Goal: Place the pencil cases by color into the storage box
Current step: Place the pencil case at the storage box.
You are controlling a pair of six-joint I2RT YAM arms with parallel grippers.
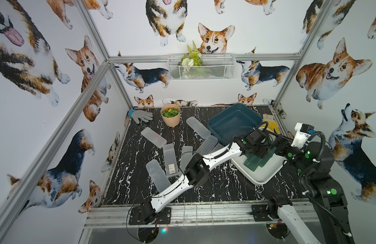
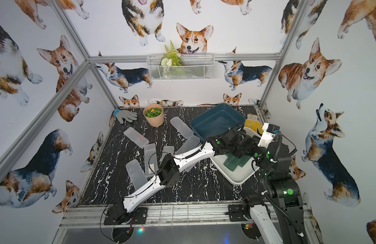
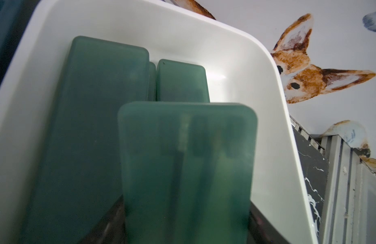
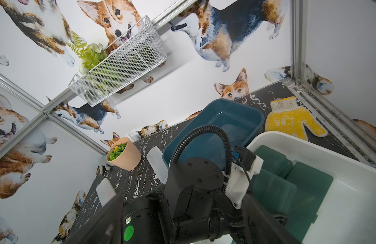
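Left wrist view: left gripper [image 1: 259, 153] clamped on a dark green pencil case [image 3: 187, 169], held by one end, free end reaching out over the floor of the white box [image 3: 252, 69]; jaws mostly hidden behind the case.

Two more green cases lie inside the white box: a long one [image 3: 94, 131] flat on its floor, another [image 3: 183, 82] nearer its back wall; a sliver of green edge shows between them, count uncertain.

Right gripper [image 1: 277, 146] hangs over the white box too, just beside the left one; jaws spread, carrying nothing.

Frosted white cases [image 1: 169, 158] all lie on the table outside the white box; one [image 1: 207, 144] near its rim, the rest well apart from it. Teal box [image 1: 235, 121] stands just beside the white box; no case seen in it.

Step in hand, as I read it: setting the held green case down with its fellows.
- Lower until the free end meets the floor of the white box or the case beneath, then part the jaws; a drop from height would likely knock it against the wall.
- Keep its long side in line with the cases lying there, so it beds flat.
- The bare floor by the white box's wall looks the roomiest spot.

Risk: two wrists crowded above the white box; the exit should go straight up out of it, clear of the right arm.
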